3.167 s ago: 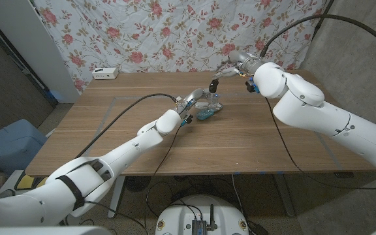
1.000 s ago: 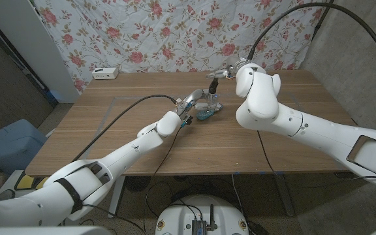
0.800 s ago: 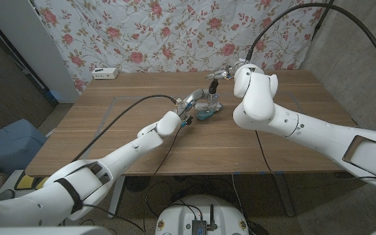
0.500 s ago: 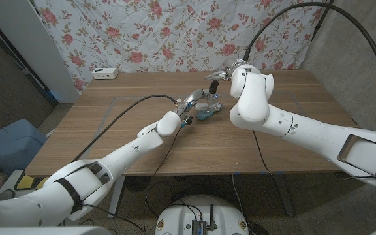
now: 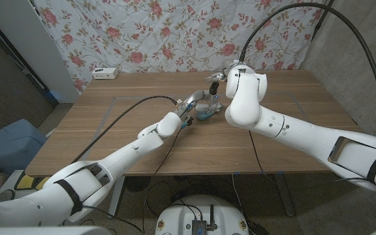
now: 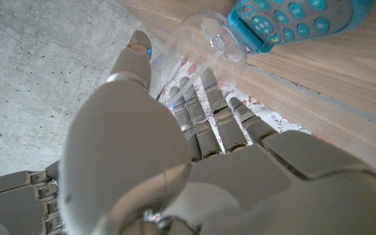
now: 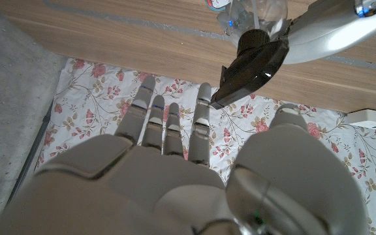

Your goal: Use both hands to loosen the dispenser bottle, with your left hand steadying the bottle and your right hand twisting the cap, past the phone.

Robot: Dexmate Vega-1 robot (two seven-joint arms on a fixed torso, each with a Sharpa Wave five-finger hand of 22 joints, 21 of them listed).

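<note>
The dispenser bottle point(image 5: 210, 102) stands upright just above the middle of the head view, a clear body with a black cap point(image 5: 213, 84) and spout on top. The left hand point(image 5: 194, 101) wraps it from picture left, fingers curled around the clear body so that it grips the bottle; in the left wrist view the transparent base of the bottle shows just past that hand's fingers point(image 6: 204, 114), the hand point(image 6: 175, 163) seen from its palm side. Touching the bottle's foot lies the phone point(image 5: 205, 115), a teal handset with round keys (its keypad is plain in the left wrist view, point(image 6: 299, 19)). The right hand point(image 5: 222, 76) hovers just right of the cap in the head view, largely masked by its own bulky white forearm, so contact with the cap cannot be judged there. The right wrist view settles more: the right hand's fingers point(image 7: 165, 127) are stretched out and apart, holding nothing, with the black cap point(image 7: 250, 68) near the fingertips but apart from them, and the left hand's pale thumb running off behind it. All of this sits on the wooden table point(image 5: 109, 130), whose far edge meets a flowered cloth point(image 5: 142, 39) hung as a backdrop; a small white box point(image 5: 105, 73) rests on the table at upper left, well apart from the bottle.
</note>
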